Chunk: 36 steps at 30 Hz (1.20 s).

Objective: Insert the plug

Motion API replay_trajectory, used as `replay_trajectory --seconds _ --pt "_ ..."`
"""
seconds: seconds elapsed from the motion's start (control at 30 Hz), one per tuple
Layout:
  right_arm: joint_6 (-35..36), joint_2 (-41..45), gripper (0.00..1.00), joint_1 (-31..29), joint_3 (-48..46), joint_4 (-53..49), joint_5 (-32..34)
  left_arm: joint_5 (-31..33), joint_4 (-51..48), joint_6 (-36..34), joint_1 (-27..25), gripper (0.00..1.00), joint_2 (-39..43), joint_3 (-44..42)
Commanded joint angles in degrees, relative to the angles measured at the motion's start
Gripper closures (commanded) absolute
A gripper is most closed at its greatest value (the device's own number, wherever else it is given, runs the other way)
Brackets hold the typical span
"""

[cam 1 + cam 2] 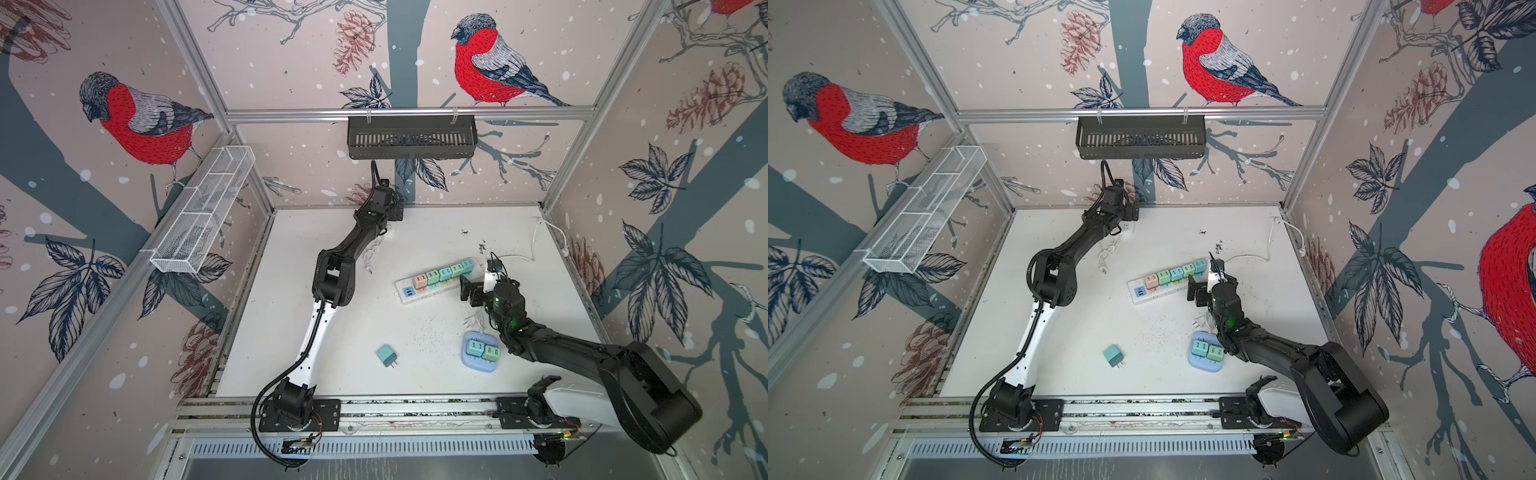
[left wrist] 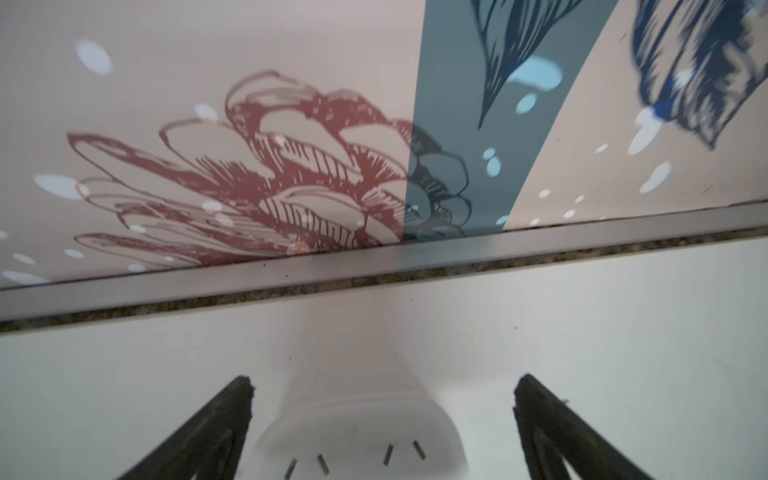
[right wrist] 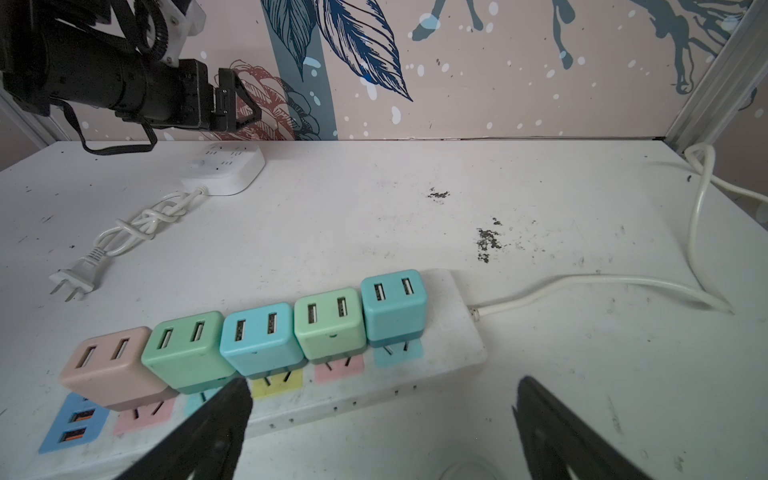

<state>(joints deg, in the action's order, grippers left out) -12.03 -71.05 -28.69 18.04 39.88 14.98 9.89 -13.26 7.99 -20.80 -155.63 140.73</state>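
left gripper [image 2: 382,384]: fingers spread wide, nothing between the pads, sitting low at the back of the table [image 1: 291,332] right over the small white socket block [image 2: 357,419]; block lies between the two fingers, can't tell if either touches it

that block's cord [image 3: 141,224] is tied in a knot, its two-pin plug [image 3: 75,282] lies loose on the table

right gripper [image 3: 382,386]: also spread wide and empty, hovering just in front of the long power strip [image 3: 453,328] near its cable end; in the wrist view one fingertip overlaps the strip's near edge by the yellow socket label, the other is over bare table

strip carries five usb charger cubes in a row, all seated: pink [image 3: 108,365], green [image 3: 183,345], blue [image 3: 257,336], light green [image 3: 328,324], teal [image 3: 392,303]

strip cable [image 3: 582,286] runs off toward the back right corner

task piece: loose teal charger plug [image 1: 386,355] lies on its side on the front part of the table, prongs pointing toward the front rail, well apart from both grippers and from the strip; seen in both top views

blue tray [image 1: 478,366] sits by the right arm, two more chargers in it, side by side, one teal [image 1: 475,347] and one green [image 1: 491,352]
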Motion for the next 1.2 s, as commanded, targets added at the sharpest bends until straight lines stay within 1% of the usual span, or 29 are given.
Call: replay_trajectory --seconds 0.0,0.13,0.2,0.33,0.4,0.5,0.57,0.67,0.77,0.8,0.87,1.07,1.17 --pt "0.1 -0.4 0.0 0.0 0.7 0.7 0.5 2.9 -0.7 -3.2 0.1 0.02 -1.9 0.8" --pt "0.1 -0.5 0.01 0.0 1.2 0.2 0.6 0.3 -4.5 -2.4 0.1 0.02 -4.3 5.0" --pt "0.1 -0.5 0.0 0.0 1.2 0.3 0.7 -2.6 -5.7 -1.7 0.1 0.02 -4.2 4.9" --pt "0.1 -0.5 0.0 0.0 1.4 0.2 1.0 -3.1 -10.1 1.1 0.1 0.03 -3.7 3.9" --pt "0.1 -0.5 0.0 0.0 1.4 0.1 0.8 -3.2 -11.9 2.0 0.1 0.05 -3.0 2.0" --pt "0.2 -0.5 0.0 -0.1 1.4 0.1 0.7 -1.3 -14.5 3.5 0.2 0.09 -1.8 -1.2" --pt "0.2 -0.5 0.0 -0.1 1.4 0.1 0.5 -1.1 -15.8 4.0 0.2 0.13 -0.6 -4.1" --pt "0.2 -0.5 0.0 -0.1 1.3 0.2 0.5 -3.0 -15.2 4.9 0.3 0.21 2.5 -10.7" --pt "0.2 -0.5 0.0 -0.2 1.2 0.2 0.4 -3.6 -17.9 6.4 0.2 0.22 5.2 -14.5" --pt "0.3 -0.5 0.0 -0.2 1.1 0.2 0.3 -3.8 -18.0 6.7 0.1 0.22 6.3 -16.7" --pt "0.3 -0.5 0.0 -0.2 1.0 0.4 0.3 -4.3 -15.9 6.5 -0.2 0.22 10.0 -23.7" --pt "0.3 -0.5 0.0 -0.2 1.0 0.4 0.1 -3.2 -3.5 8.2 -1.3 0.22 24.9 -50.6" --pt "0.4 -0.5 0.0 -0.3 0.9 0.5 0.1 -3.2 1.9 9.6 -2.1 0.22 31.6 -61.6"
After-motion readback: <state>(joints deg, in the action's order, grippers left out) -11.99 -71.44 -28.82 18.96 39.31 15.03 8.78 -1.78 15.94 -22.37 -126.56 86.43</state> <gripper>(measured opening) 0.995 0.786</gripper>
